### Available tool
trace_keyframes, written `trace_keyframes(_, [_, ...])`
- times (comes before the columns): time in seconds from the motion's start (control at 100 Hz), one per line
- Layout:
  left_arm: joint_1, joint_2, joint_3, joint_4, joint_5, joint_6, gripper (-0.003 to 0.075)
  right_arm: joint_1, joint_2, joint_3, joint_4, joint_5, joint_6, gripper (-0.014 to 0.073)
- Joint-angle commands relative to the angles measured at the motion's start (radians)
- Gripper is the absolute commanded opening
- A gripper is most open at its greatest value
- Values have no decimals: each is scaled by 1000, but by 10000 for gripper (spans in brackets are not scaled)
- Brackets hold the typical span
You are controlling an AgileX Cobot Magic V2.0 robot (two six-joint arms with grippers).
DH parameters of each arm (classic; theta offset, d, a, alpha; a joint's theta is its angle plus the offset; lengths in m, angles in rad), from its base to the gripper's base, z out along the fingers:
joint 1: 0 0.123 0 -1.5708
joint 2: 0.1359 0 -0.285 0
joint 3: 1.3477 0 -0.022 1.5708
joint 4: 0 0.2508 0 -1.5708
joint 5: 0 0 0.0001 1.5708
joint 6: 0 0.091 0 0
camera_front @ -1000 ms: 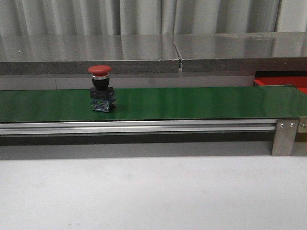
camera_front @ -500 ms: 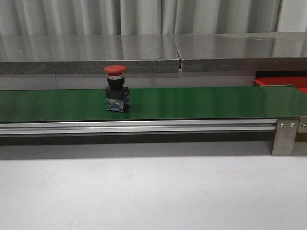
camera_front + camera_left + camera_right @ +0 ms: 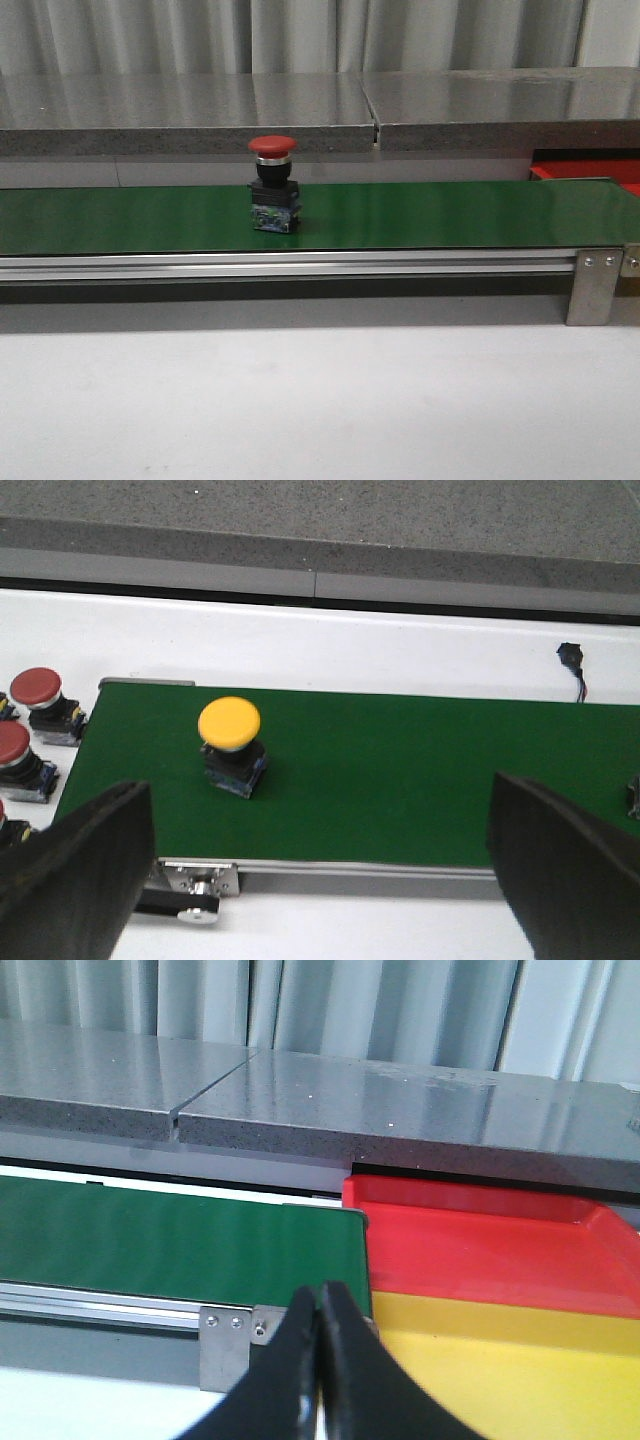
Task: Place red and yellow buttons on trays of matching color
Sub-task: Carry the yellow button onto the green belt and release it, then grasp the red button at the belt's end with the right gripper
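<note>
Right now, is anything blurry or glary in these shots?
Front view: the red button on the belt is slightly smeared, and the steel ledge shows soft glare. Left wrist view: the yellow button is sharp, the near fingers blurred. Right wrist view: the trays are clear, the fingers soft.

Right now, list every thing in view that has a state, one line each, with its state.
red button on the belt: upright, standing free, no hand touching it
yellow button: upright on the belt, ungrasped
spare red buttons: upright, off the belt's end
red tray: nothing in it that shows
yellow tray: visible part bare
left hand: open, holding nothing
right hand: shut, holding nothing
</note>
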Motion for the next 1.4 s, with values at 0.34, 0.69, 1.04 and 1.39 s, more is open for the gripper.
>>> trace_keyframes(0.34, [-8, -432, 313, -11, -75, -1, 531, 3, -15, -9, -12, -96, -4, -68])
trace_keyframes(0.69, [-8, -484, 351, -11, -78, -1, -19, 3, -9, -55, 10, -110, -4, -68])
trace_keyframes(1.04, [-8, -484, 351, -11, -80, -1, -19, 3, 258, -401, 61, 192, -4, -68])
trace_keyframes(1.39, [-8, -484, 351, -11, -80, -1, -19, 3, 791, -847, 61, 586, -4, -68])
